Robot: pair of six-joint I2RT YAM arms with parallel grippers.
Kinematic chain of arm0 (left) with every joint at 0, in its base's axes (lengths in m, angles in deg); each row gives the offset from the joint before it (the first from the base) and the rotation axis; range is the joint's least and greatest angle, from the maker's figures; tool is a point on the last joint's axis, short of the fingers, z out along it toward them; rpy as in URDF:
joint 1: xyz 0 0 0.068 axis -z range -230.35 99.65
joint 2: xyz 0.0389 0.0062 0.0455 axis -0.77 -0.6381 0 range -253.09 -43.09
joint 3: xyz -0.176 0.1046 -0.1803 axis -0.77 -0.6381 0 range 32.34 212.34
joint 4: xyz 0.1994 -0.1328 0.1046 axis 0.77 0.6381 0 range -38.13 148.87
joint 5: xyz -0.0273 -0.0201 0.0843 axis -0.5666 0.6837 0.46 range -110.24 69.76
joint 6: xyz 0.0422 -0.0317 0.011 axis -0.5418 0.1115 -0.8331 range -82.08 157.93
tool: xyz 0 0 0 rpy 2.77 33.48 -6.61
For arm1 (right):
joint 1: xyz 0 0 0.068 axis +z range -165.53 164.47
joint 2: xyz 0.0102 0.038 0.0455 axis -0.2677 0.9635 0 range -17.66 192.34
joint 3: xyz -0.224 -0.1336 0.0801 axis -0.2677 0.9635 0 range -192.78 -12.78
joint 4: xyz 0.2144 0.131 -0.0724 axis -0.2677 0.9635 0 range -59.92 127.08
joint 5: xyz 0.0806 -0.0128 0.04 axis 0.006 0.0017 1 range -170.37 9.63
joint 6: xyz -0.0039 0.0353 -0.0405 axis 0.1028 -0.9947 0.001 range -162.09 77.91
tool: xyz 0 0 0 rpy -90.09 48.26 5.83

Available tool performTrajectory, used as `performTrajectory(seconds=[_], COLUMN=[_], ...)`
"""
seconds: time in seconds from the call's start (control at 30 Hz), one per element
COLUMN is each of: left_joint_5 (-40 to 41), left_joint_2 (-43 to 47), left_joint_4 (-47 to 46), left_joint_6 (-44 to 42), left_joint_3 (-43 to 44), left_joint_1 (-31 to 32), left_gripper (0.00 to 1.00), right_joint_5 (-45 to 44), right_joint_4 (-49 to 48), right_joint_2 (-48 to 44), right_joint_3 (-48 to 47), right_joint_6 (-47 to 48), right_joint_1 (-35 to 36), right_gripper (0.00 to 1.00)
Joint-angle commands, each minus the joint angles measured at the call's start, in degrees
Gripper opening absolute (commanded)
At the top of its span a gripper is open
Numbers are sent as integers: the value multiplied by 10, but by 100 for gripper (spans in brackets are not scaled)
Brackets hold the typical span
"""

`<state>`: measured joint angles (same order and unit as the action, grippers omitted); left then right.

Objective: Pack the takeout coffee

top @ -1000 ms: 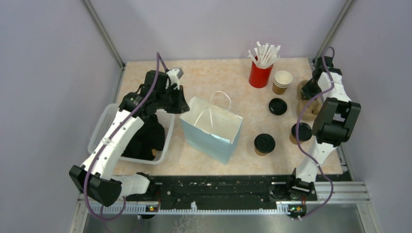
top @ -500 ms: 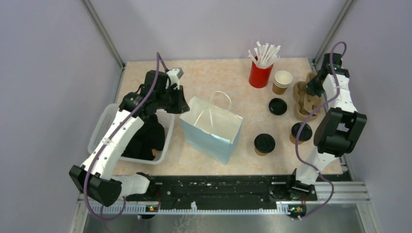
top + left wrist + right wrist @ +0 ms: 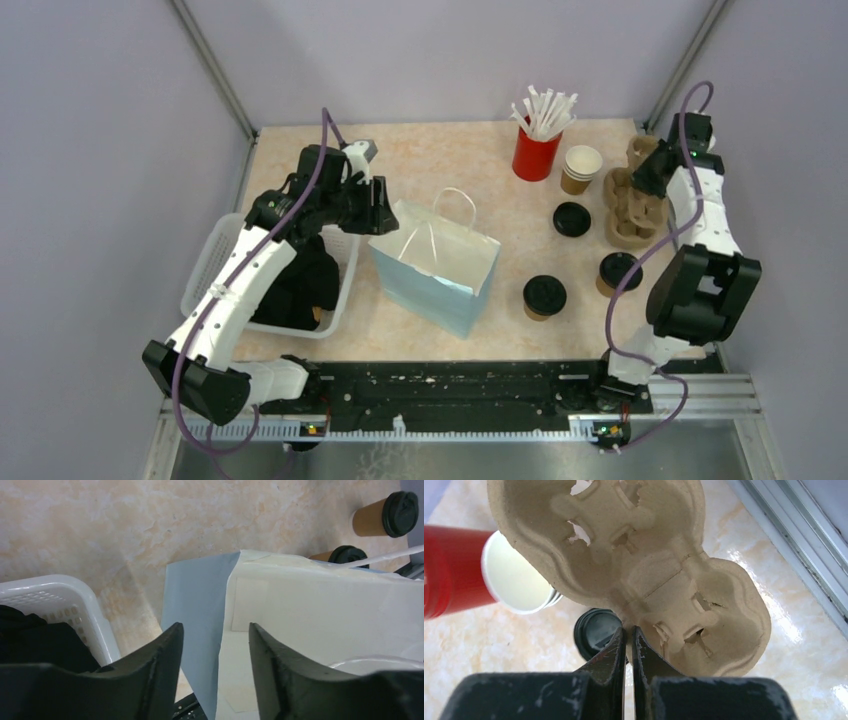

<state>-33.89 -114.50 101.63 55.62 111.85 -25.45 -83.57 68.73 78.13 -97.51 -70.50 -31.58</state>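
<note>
Step in hand, as I read it: staging the carrier, nothing packed yet.

Right gripper (image 3: 629, 636) is pinched tight on the outer edge of the moulded brown pulp cup carrier (image 3: 632, 205), at the far right of the beige marbled table (image 3: 450, 150). The carrier hangs tilted. Can't tell if its low end touches the table.

Left gripper (image 3: 215, 645) has its jaws spread, straddling the top corner of the pale blue paper bag with white handles (image 3: 435, 265). The bag edge sits between the fingers, not clamped. The bag is upright, mouth open, mid-table.

Coffee is all outside the bag, on the table to its right:
- The nearer lidded kraft-paper cup (image 3: 545, 297) is just beside the bag's near corner.
- The right-hand lidded kraft-paper cup (image 3: 620, 272) is near the carrier.
- The unlidded kraft-paper cups, white inside (image 3: 582, 165), stand stacked beside the red cup of white straws (image 3: 537, 150).
- The loose round black lid (image 3: 572, 219) lies flat between that stack and the lidded pair.

The white plastic basket (image 3: 215, 262) by the left arm is not involved.

Next move calls for:
- The carrier goes down flat, wells up, in reach of the cups.
- The right arm then lets go before it can load any cup.
- The left should close on the bag rim to keep the mouth open; thin paper, likely to fold.
</note>
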Motion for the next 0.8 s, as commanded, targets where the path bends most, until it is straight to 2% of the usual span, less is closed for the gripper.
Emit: performTrajectory(seconds=[0.0, 0.07, 0.2, 0.3, 0.43, 0.63, 0.7, 0.77], left_joint_5=[7, 14, 52, 67, 31, -148, -168, -154], left_joint_2=[11, 16, 27, 31, 7, -84, -108, -118], left_joint_4=[-10, -3, 21, 37, 46, -23, -64, -95], left_joint_6=[5, 10, 26, 42, 58, 130, 163, 181], left_joint_3=[17, 24, 50, 92, 206, 377, 398, 406], left_joint_1=[1, 1, 2, 2, 1, 0, 1, 1], left_gripper=[61, 67, 85, 91, 94, 95, 94, 92], right_joint_5=[68, 101, 155, 175, 135, 84, 56, 41], right_joint_4=[-68, -74, -59, -31, 29, 71, 83, 106], right_joint_2=[-88, -113, -159, -176, -162, -123, -110, -95], right_joint_3=[6, 5, -31, -78, -171, -266, -291, -311], right_joint_6=[54, 64, 83, 91, 107, 131, 149, 170], right_joint_1=[-5, -4, 25, 90, 225, 381, 422, 463], right_gripper=[0, 0, 0, 0, 0, 0, 0, 0])
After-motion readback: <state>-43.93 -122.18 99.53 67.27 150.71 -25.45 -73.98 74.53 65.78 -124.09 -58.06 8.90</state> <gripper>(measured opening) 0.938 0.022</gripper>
